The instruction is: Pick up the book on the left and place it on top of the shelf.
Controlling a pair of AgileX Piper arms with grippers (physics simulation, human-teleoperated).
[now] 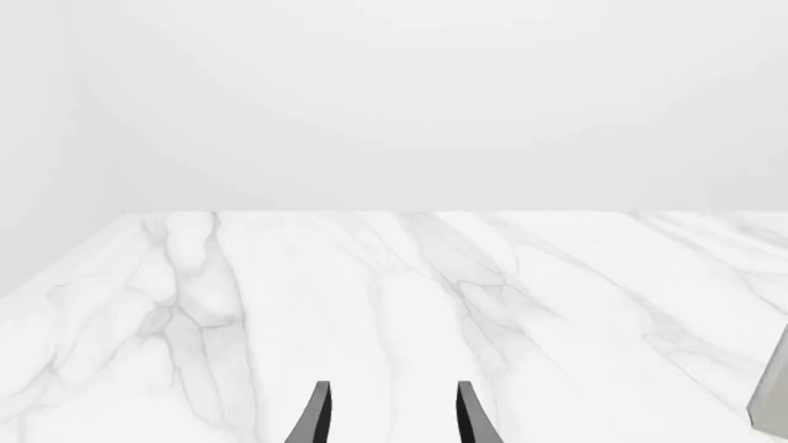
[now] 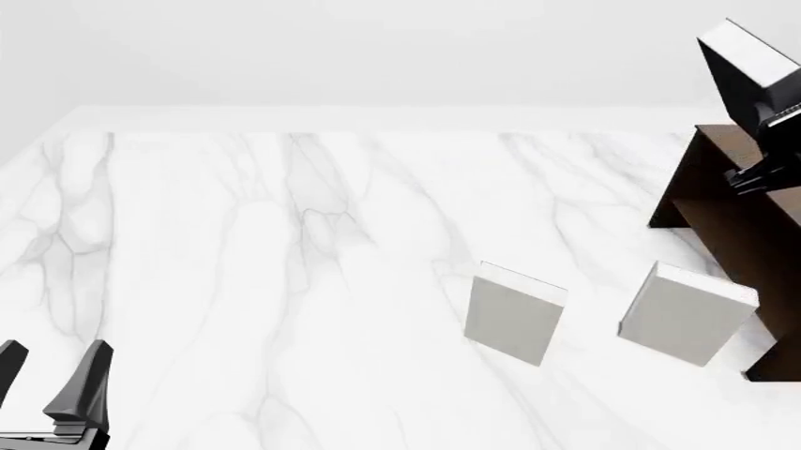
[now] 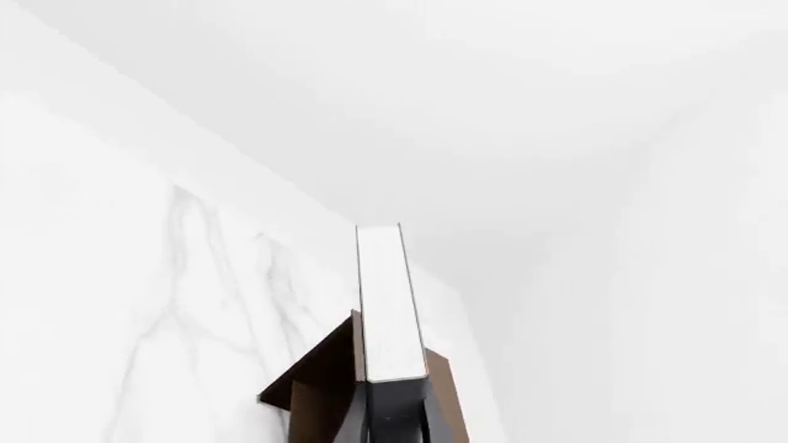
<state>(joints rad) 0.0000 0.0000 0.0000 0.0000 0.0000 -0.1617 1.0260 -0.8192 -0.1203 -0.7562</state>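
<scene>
- Right gripper (image 2: 766, 167) is clamped on the book (image 2: 748, 77), holding it up tilted just above the shelf (image 2: 732, 211); only a bit of the dark gripper shows at the edge of the front view.
- Wrist cam on that arm shows the book (image 3: 388, 305) edge-on between the fingers: a thin slab, smooth white page edge, dark cover running down the side, brown shelf (image 3: 323, 388) right behind it.
- Book looks matte black or dark grey, flat rectangle, no title or writing I can read anywhere.
- Shelf is dark brown wood-look, flat panels, boxy, way bigger than any book.
- Left gripper (image 2: 51, 380) is well away on the far side from the held book, hanging low over the table (image 2: 288, 262) with its two black tapered fingers (image 1: 317, 415) spread apart, nothing between them.
- Table is glossy white marble with grey veins.
- Count: three books total. One dark one in the grip, plus two plain white-covered books (image 2: 513, 312) (image 2: 686, 312) standing upright on the table below the held one, near each other but not touching, the second just beside the shelf.
- No labels on those either.
</scene>
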